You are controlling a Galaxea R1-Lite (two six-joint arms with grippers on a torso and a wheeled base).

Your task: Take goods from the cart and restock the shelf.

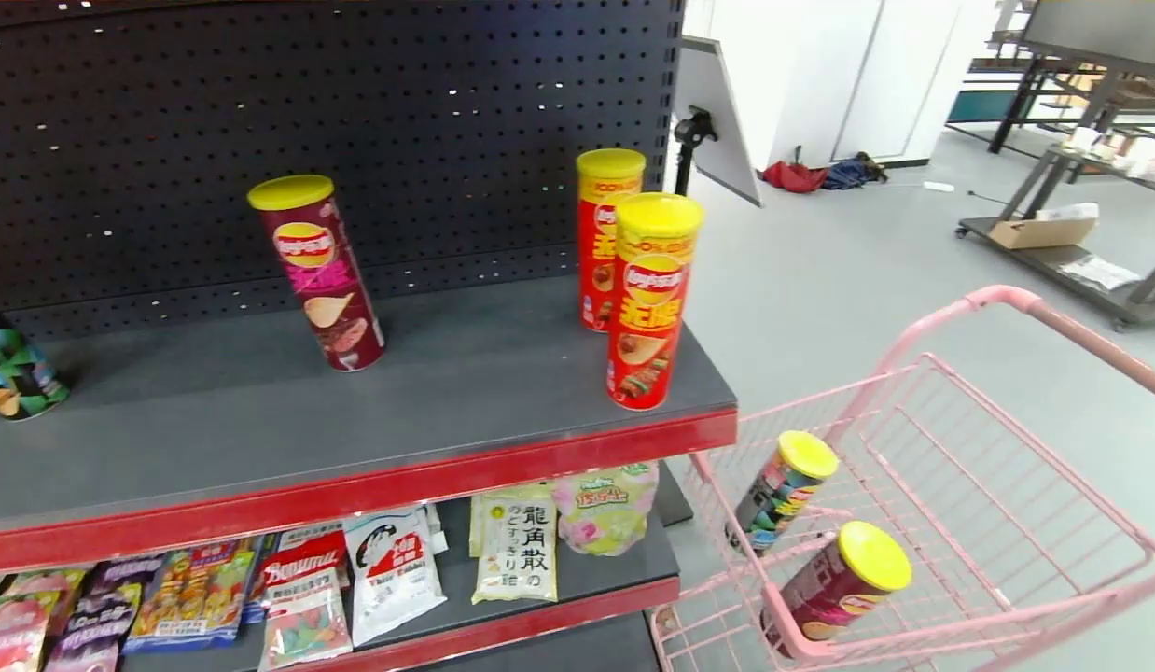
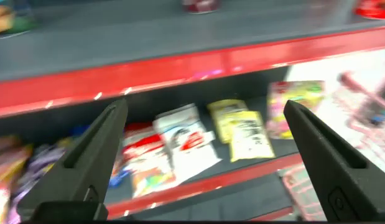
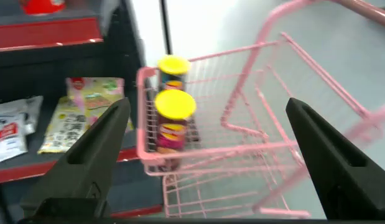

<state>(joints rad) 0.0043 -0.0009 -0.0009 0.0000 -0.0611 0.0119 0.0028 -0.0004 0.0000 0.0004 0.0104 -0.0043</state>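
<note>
Currently, right tool (image 3: 208, 106): hanging open, facing the cart (image 1: 1002, 297).
Left tool (image 2: 201, 111): gaping, empty.
Maroon can (image 3: 170, 134): standing inside cart; descending squarely, gripping mid-body is looking safest.

right tool (image 3: 206, 106): both fingers (image 3: 86, 155) are spread wide apart, with nothing between them. beyond the gap, a pink wire cart (image 3: 267, 149) stands on the grey floor (image 3: 242, 25). two cans with yellow lids sit lid-up in the cart corner nearest the shelf: front can (image 3: 170, 134), and rear can (image 3: 173, 71) just behind it. beside the cart, the lower shelf (image 3: 24, 160) carries flat snack bags (image 3: 68, 121). a red shelf edge (image 3: 49, 34) runs above.
</note>
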